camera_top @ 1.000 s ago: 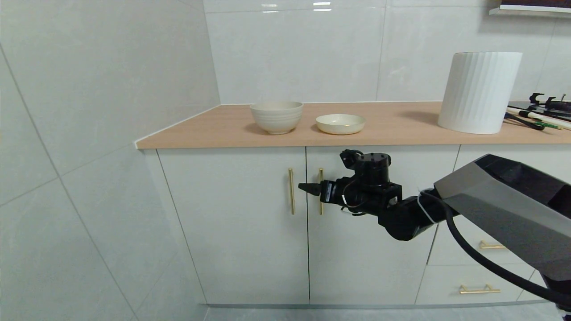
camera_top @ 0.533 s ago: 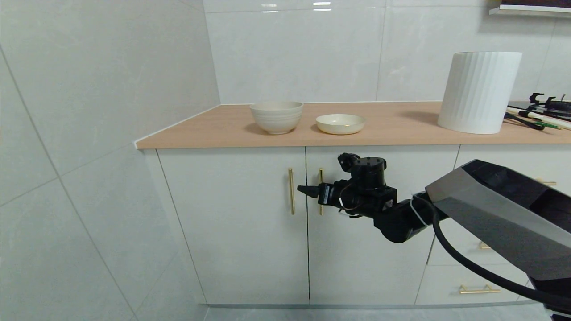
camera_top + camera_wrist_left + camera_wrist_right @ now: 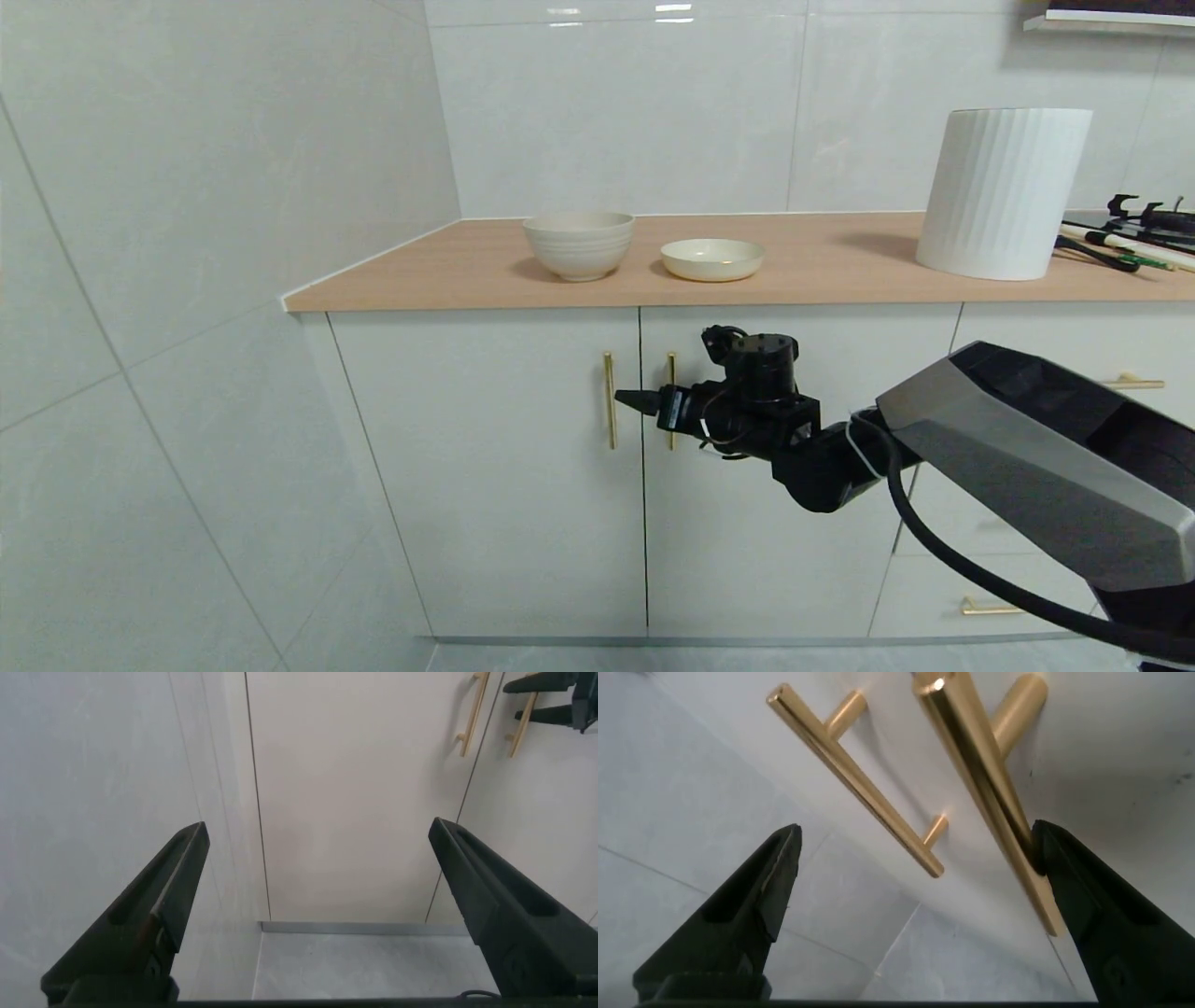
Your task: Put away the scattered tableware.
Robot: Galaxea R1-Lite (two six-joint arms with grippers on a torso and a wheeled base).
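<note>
Head view
- Counter (image 3: 840,271): wood top over white doors (image 3: 495,467).
- Bowl (image 3: 579,245): ribbed, cream, upright on the counter towards its left end.
- Dish (image 3: 712,259): shallow, cream, on the counter just beside the bowl on its right, not touching it.
- Canister (image 3: 1004,191): tall, white, ribbed, on the counter well to the right of the dish.
- Utensils (image 3: 1125,243): dark and light sticks lying at the counter's far right.
- Handles (image 3: 610,399): two upright gold bars, one on each side of the door seam.
- Right gripper (image 3: 629,401): level, below the counter edge, tip just past the seam, by the left handle at its mid height. Its spread cannot be judged from this side.

Left wrist view
- Left gripper (image 3: 318,831): released, both fingers (image 3: 159,915) wide apart, nothing between them; low, facing a door, the wall (image 3: 93,784) and the floor (image 3: 355,961).
- Handles (image 3: 476,714) and the right gripper (image 3: 561,698) farther off.

Right wrist view
- Right gripper (image 3: 915,833): released, fingers (image 3: 738,915) spread wide.
- Handles (image 3: 859,775): both lie in the gap between the fingers; the nearer bar ends close against one finger, contact cannot be told.
</note>
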